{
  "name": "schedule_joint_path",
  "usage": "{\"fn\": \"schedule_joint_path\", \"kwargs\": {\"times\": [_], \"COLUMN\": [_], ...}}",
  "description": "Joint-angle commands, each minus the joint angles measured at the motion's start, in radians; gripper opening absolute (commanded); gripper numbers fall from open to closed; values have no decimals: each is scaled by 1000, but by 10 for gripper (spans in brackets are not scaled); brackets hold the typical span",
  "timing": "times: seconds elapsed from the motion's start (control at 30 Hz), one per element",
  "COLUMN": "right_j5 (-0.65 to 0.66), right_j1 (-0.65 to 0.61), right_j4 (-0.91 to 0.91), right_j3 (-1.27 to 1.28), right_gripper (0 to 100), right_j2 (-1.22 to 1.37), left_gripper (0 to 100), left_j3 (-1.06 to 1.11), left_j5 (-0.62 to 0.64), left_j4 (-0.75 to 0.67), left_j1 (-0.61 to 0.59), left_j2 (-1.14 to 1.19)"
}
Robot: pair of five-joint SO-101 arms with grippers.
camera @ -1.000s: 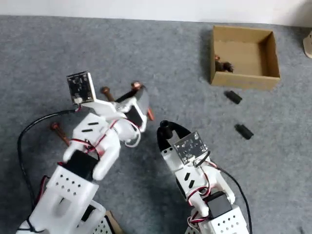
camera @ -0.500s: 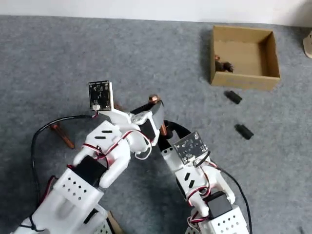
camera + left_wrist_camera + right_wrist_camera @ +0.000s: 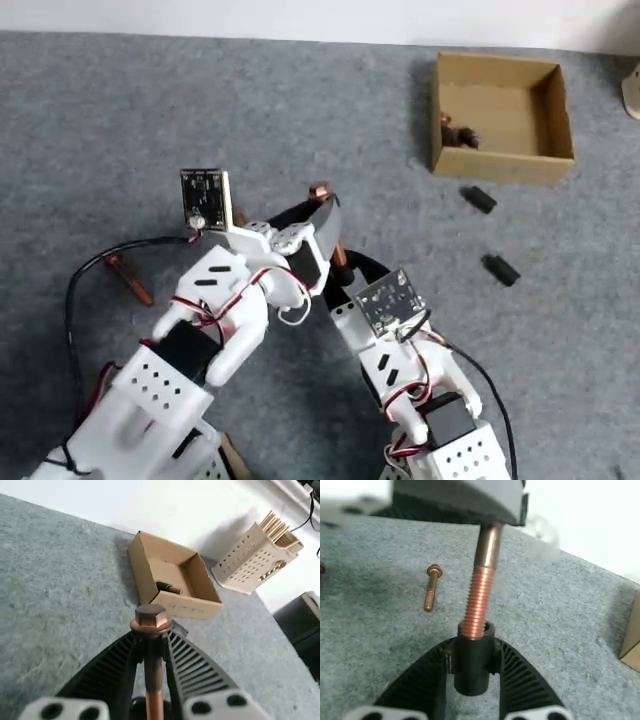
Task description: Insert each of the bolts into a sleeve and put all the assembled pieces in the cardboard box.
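My left gripper (image 3: 320, 222) (image 3: 150, 642) is shut on a copper bolt (image 3: 322, 192) (image 3: 151, 622), head up and shaft pointing down. Just below it, my right gripper (image 3: 350, 272) (image 3: 471, 655) is shut on an upright black sleeve (image 3: 471, 667). In the right wrist view the bolt's threaded tip (image 3: 476, 615) sits in the sleeve's mouth. The cardboard box (image 3: 553, 100) (image 3: 145, 560) stands at the far right with an assembled piece (image 3: 460, 133) (image 3: 169, 587) inside.
Two loose black sleeves (image 3: 479, 199) (image 3: 500, 269) lie in front of the box. A spare bolt (image 3: 128, 277) lies at the left, another (image 3: 432, 587) near the left arm. A white perforated holder (image 3: 250, 560) stands beyond the box.
My left arm has swung right with the bolt and brought it over the right gripper's sleeve, tip at the mouth. The right arm has kept still.
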Motion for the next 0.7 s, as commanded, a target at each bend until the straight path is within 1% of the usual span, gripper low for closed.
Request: {"fn": "schedule_joint_path", "kwargs": {"times": [0.0,0.07,0.67], "right_j5": [-6,-6,-9], "right_j1": [-10,-10,-13], "right_j4": [-28,-28,-28], "right_j3": [104,104,104], "right_gripper": [5,5,5], "right_j2": [-16,-16,-16], "left_gripper": [6,6,6], "left_j3": [44,65,44], "left_j5": [-64,-80,-80], "left_j4": [-123,-160,-190], "left_j1": [-25,-28,-22], "left_j2": [-22,-22,-22]}}
